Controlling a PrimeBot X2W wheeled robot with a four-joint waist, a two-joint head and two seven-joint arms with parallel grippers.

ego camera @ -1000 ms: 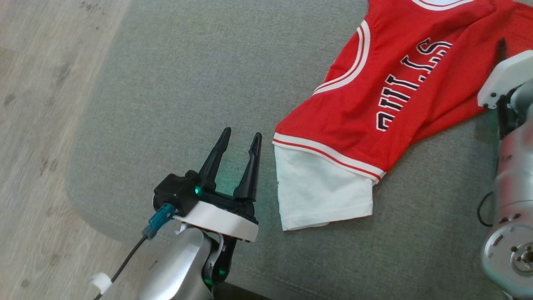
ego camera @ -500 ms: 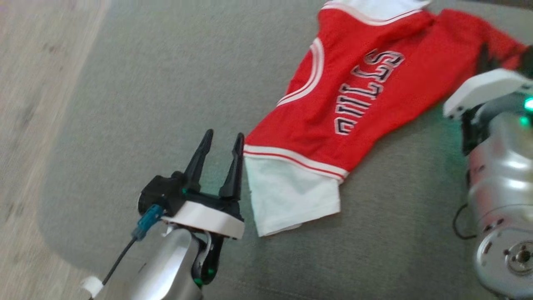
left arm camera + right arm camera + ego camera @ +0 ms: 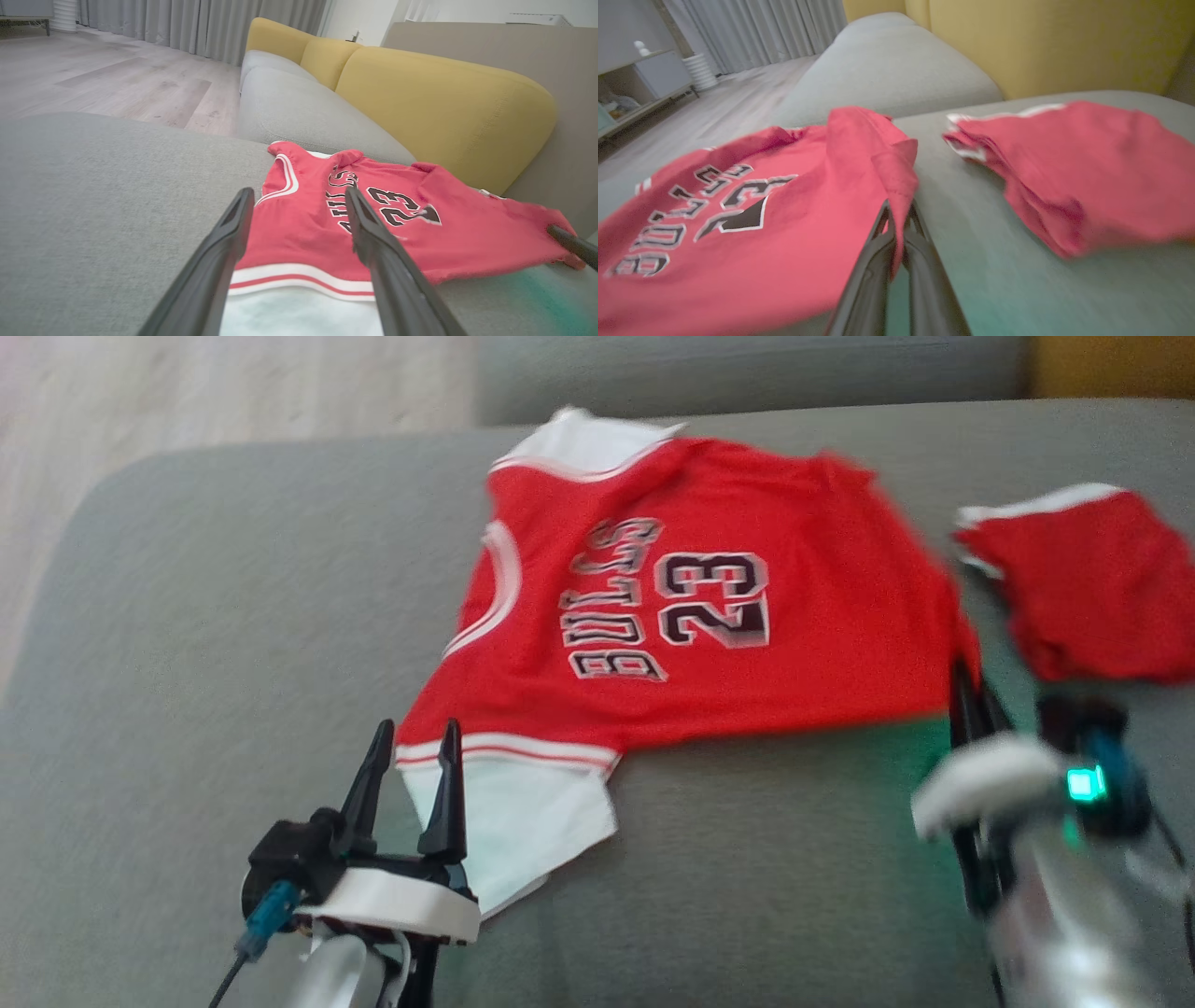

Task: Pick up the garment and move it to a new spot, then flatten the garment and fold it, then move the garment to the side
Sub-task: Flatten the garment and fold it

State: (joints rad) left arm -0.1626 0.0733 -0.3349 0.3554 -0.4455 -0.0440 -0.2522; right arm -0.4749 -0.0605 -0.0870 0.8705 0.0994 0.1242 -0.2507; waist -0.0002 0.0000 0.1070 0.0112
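Red jersey (image 3: 822, 644) — white trim, black white-edged lettering, white sleeve (image 3: 523, 821), grey sofa seat (image 3: 233, 616), yellow backrest (image 3: 444, 102)

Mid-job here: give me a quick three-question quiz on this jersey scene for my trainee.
1. True or false: the left gripper stands open.
2. Which number is printed on the jersey? A 32, B 23, C 45.
3. What is the right gripper shut on?
Key: 1 true; 2 B; 3 the jersey.
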